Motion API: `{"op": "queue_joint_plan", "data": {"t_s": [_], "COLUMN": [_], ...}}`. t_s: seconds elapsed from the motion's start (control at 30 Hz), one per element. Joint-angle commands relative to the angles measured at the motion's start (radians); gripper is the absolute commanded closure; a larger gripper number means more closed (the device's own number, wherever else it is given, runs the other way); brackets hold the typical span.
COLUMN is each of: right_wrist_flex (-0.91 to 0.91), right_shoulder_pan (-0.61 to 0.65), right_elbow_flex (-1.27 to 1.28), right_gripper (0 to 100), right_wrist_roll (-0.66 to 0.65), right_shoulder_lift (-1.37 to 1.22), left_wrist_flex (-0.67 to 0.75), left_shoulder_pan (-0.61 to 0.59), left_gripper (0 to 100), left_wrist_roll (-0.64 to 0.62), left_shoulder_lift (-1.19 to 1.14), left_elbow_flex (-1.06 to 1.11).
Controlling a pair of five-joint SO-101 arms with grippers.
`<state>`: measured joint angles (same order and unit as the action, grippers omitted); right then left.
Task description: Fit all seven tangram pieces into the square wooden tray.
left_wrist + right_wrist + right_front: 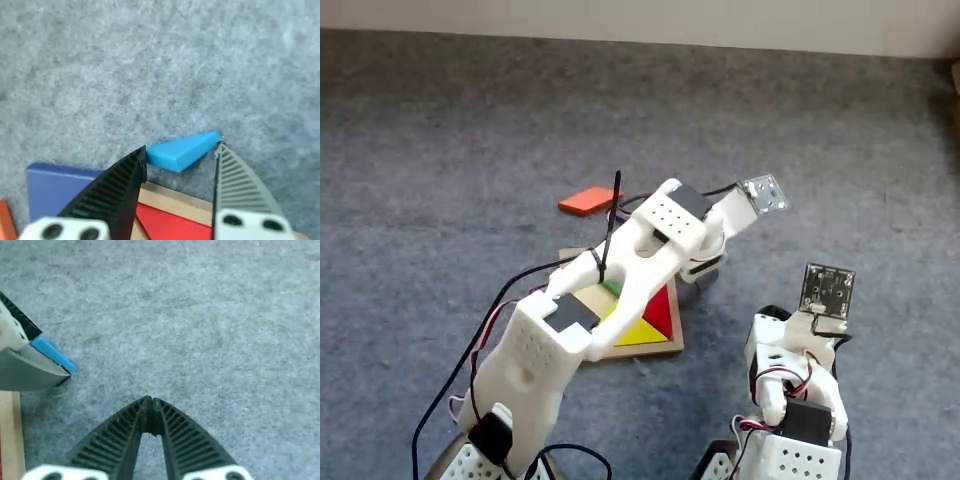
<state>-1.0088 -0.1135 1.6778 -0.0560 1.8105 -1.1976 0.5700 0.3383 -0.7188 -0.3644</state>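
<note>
Two arms sit at the grey desk (440,130). The left end effector (181,148) closes on a light blue triangle (187,147) at its two ends, just past the rim of the wooden tray (175,200). The right end effector (151,407) is pinched tight with nothing in it, over bare desk. A red piece (662,310), a yellow piece (635,330) and a green piece (612,288) lie in the tray. An orange piece (585,201) lies nearer the desk's far edge. A dark blue piece (55,192) lies just beside the tray.

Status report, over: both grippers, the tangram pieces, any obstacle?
Left gripper closing on light blue triangular piece, just outside square wooden tray. Right gripper shut, empty, over grey carpet. Orange flat piece outside tray. No obstacle seen.
</note>
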Motion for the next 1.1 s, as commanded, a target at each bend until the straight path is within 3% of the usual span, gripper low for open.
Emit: {"op": "queue_joint_plan", "data": {"t_s": [0.0,0.2,0.6,0.83,1.07], "right_wrist_flex": [0.022,0.022,0.022,0.022,0.022], "right_shoulder_pan": [-0.010,-0.010,-0.010,-0.008,-0.008], "right_elbow_flex": [0.147,0.147,0.147,0.147,0.147], "right_gripper": [98.3,98.3,98.3,98.3,98.3], "right_wrist_roll": [0.000,0.000,0.000,0.000,0.000], "right_shoulder_lift": [0.005,0.005,0.005,0.005,0.005], "left_wrist_flex": [-0.055,-0.098,-0.109,-0.230,-0.250], "left_shoulder_pan": [0.002,0.005,0.005,-0.013,-0.010], "left_gripper": [82,88,90,90,76], "left_wrist_roll": [0.011,0.011,0.009,0.009,-0.058], "left_shoulder_lift": [-0.039,-0.071,-0.064,-0.067,-0.074], "left_elbow_flex": [-0.079,-0.145,-0.153,-0.314,-0.364]}}
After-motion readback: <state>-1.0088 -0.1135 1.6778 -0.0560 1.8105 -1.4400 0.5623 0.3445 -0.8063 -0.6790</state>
